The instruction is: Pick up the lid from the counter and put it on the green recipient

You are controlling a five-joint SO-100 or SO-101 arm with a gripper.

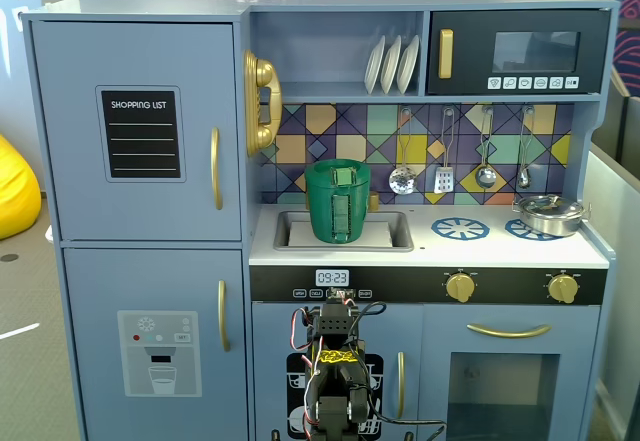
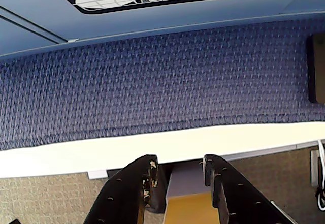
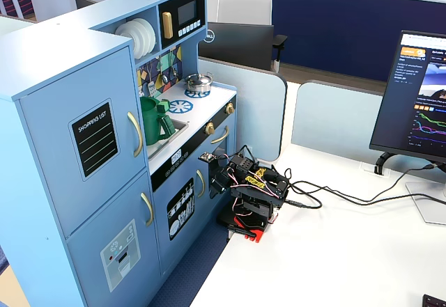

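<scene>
Black gripper (image 2: 179, 176) fingers stand slightly parted, holding nothing, above white table edge (image 2: 101, 155).

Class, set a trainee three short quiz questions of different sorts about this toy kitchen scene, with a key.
1. True or false: the green recipient stands in the sink.
2. Where is the lid? A) on the burner ring B) on the green recipient C) in the gripper
3. Fill in: in the wrist view the gripper holds ____.

Key: 1 true; 2 A; 3 nothing, its jaws apart over the floor.
</scene>
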